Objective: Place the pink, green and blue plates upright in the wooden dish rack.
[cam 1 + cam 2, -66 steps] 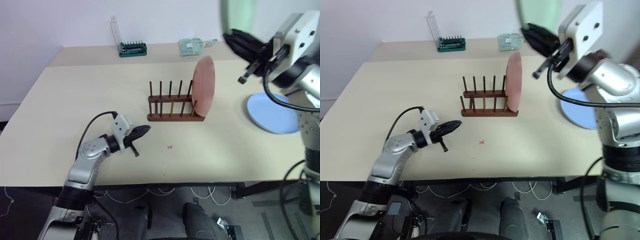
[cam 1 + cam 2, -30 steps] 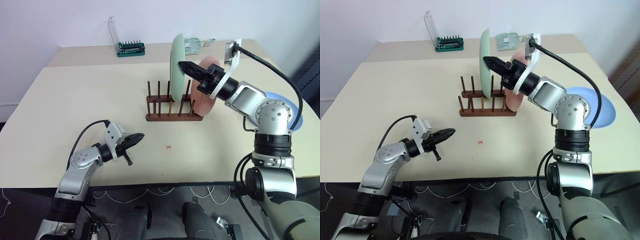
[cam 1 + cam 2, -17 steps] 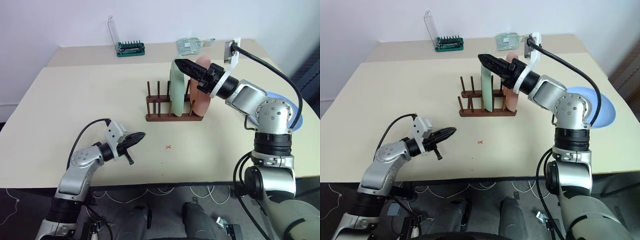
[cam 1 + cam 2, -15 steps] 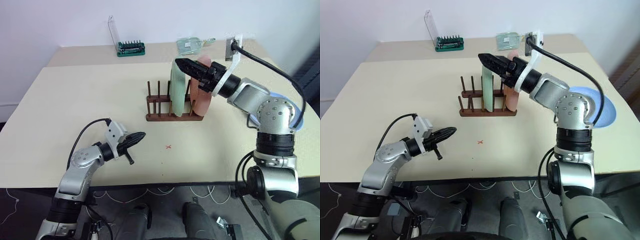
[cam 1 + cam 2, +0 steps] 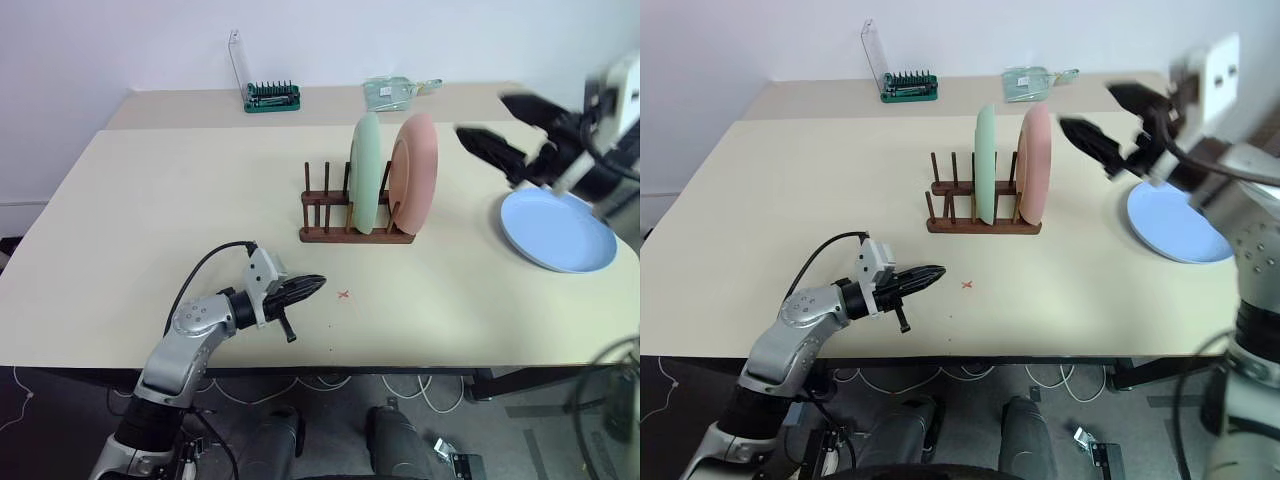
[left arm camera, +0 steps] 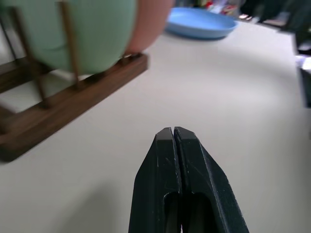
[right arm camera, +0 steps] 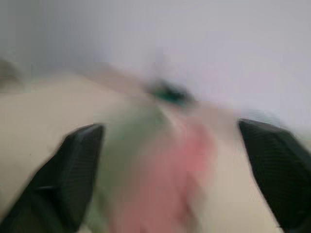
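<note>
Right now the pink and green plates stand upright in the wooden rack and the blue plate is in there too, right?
Not quite. The pink plate and green plate stand upright in the wooden rack, but the blue plate lies flat on the table, as the left eye view shows.

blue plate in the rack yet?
No. The blue plate lies flat on the table, off to the side of the rack, which holds the green plate and pink plate.

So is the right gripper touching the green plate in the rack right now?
Apart. In the left eye view the open right gripper hangs well off to the side of the green plate, with the pink plate and bare table between them.
</note>
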`<control>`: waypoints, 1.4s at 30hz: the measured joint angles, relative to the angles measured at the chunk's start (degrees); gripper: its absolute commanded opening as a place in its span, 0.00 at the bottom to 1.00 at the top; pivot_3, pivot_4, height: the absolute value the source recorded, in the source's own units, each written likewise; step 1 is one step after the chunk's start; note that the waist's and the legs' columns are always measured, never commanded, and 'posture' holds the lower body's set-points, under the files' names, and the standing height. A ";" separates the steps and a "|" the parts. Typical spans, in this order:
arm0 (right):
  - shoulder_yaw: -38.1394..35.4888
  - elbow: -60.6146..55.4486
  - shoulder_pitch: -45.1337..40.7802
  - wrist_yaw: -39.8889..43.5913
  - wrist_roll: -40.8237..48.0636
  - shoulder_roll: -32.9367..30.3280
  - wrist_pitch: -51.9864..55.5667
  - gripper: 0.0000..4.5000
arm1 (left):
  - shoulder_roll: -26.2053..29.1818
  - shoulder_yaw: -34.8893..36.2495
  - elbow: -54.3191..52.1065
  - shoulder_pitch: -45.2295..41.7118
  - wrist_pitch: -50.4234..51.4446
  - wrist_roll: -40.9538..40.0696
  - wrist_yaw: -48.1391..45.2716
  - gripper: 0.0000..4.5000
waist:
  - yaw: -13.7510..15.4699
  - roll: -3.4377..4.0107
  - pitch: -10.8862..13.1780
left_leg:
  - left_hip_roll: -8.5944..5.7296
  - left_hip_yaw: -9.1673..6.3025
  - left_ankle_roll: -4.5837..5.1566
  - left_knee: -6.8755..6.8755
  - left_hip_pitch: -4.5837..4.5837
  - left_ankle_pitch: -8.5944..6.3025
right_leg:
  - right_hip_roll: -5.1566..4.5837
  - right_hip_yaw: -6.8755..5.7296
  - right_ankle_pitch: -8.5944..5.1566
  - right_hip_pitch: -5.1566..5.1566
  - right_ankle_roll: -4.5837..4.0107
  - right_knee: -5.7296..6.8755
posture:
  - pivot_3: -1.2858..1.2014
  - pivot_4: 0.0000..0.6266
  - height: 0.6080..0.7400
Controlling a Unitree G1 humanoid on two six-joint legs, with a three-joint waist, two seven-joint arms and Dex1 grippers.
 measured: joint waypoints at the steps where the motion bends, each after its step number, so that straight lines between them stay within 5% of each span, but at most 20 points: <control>1: 1.46 1.71 2.83 0.10 -3.94 -1.55 -1.72 1.00 | 0.09 -0.04 -0.14 -0.76 0.52 -0.26 -0.10 0.00 | -0.12 0.01 0.00 | 0.01 0.02 0.00 0.00 0.01 0.00 | 0.01 0.00 0.00 -0.02 0.00 0.03 | 0.52 0.24 1.00; 11: 16.34 24.21 3.37 -2.31 -26.35 -0.88 -13.45 1.00 | 1.39 0.07 -4.33 -3.85 6.62 -2.21 0.85 0.00 | -1.17 0.03 0.04 | 0.02 0.04 -0.01 0.05 0.03 0.00 | 0.01 0.02 0.00 0.03 0.00 0.04 | 0.52 0.24 1.00; 14: 19.86 35.18 0.20 -2.00 -31.42 0.22 -19.16 0.80 | 2.73 1.36 -13.81 -3.79 13.59 -5.39 4.33 0.00 | -1.20 -0.01 0.06 | 0.02 0.01 -0.01 0.02 0.05 0.00 | 0.00 0.03 0.00 0.05 0.01 0.04 | 0.52 0.24 1.00; 21: 21.67 43.20 -2.78 -0.69 -36.46 0.89 -24.95 0.02 | 5.01 4.82 -27.45 -2.96 24.76 -12.80 10.93 0.00 | -1.06 -0.02 0.07 | -0.01 -0.02 -0.01 0.06 0.10 0.01 | 0.01 0.03 -0.01 0.16 0.01 0.03 | 0.52 0.24 1.00; 31: 14.97 32.25 -3.91 -3.45 -35.99 1.34 -28.05 0.00 | 8.08 6.29 -29.40 -0.31 25.68 -16.41 12.67 0.00 | -1.27 0.09 0.10 | 0.01 0.01 -0.01 0.03 0.10 0.01 | 0.03 0.06 -0.02 0.09 0.00 0.06 | 0.52 0.24 1.00; 42: 7.96 5.04 -17.68 1.15 -13.56 10.48 -13.72 0.00 | 14.14 15.68 -21.86 4.42 18.40 -16.81 7.66 0.00 | -0.70 -0.06 0.16 | 0.03 -0.11 -0.01 0.02 0.03 0.00 | 0.01 0.05 -0.11 0.12 -0.17 -0.04 | 0.52 0.24 1.00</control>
